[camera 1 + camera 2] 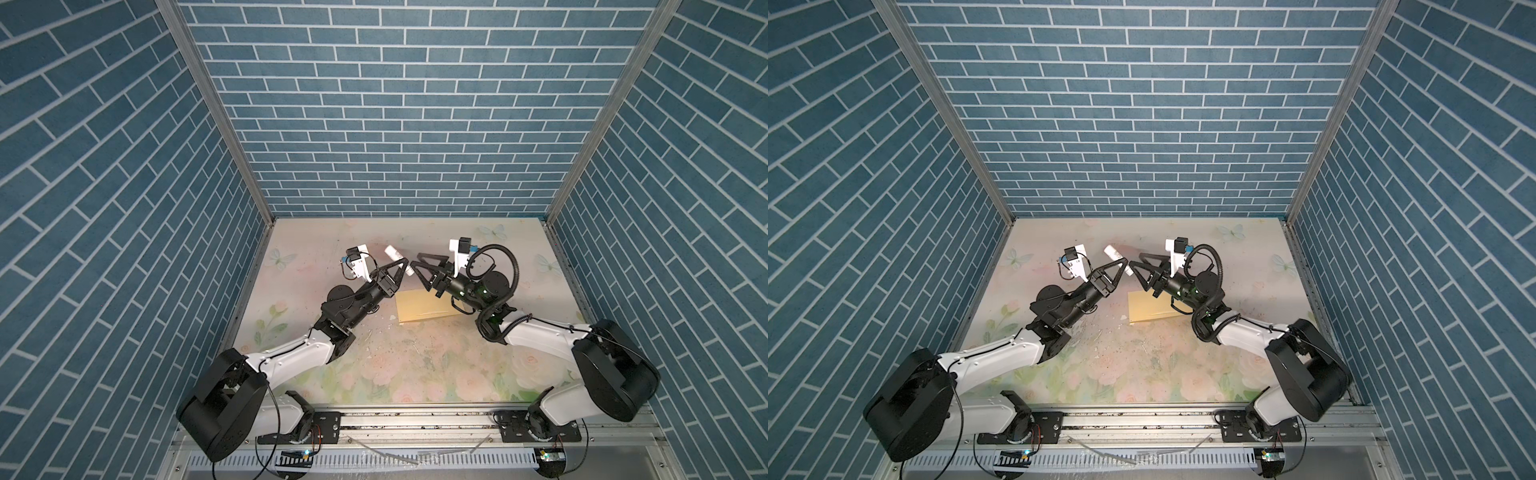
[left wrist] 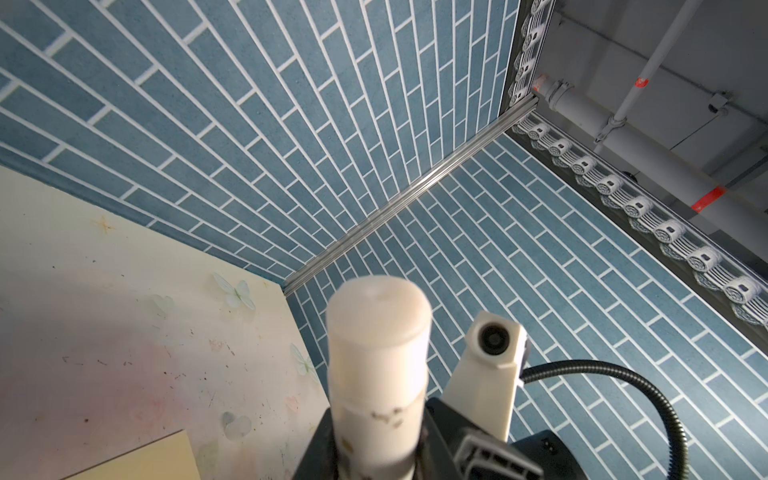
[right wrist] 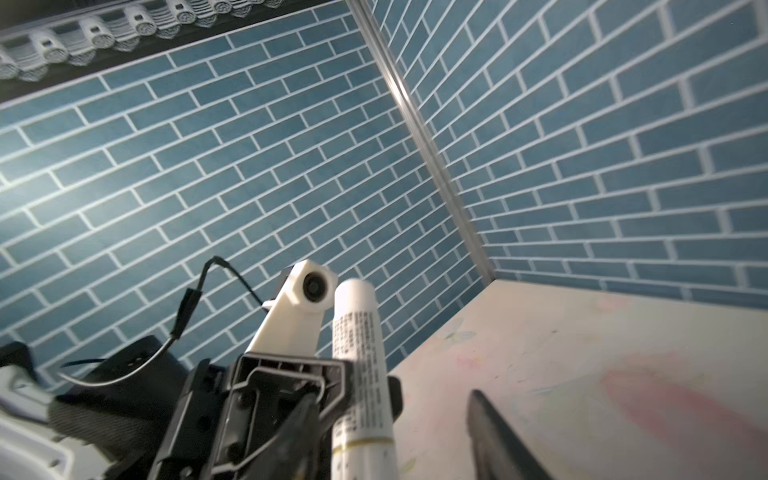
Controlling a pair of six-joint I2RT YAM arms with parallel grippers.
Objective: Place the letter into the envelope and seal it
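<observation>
A white tube (image 2: 378, 365) with small print on its side stands closest to the left wrist camera. It rises out of the left fingers (image 1: 402, 267), which are clenched around it. In both top views the tube (image 1: 392, 252) (image 1: 1111, 250) slants above the floral counter (image 1: 415, 374), held clear of it, with one end toward the back wall. The right fingers (image 3: 494, 432) are released. In the right wrist view one sits just beside the tube (image 3: 361, 374) and the other well apart from it. The envelope (image 1: 422, 309) (image 1: 1148, 309) lies flat on the counter near both sets of fingers, on the side toward the arm bases. Its right end is hidden under the right arm. A corner of it (image 2: 137, 461) shows in the left wrist view.
</observation>
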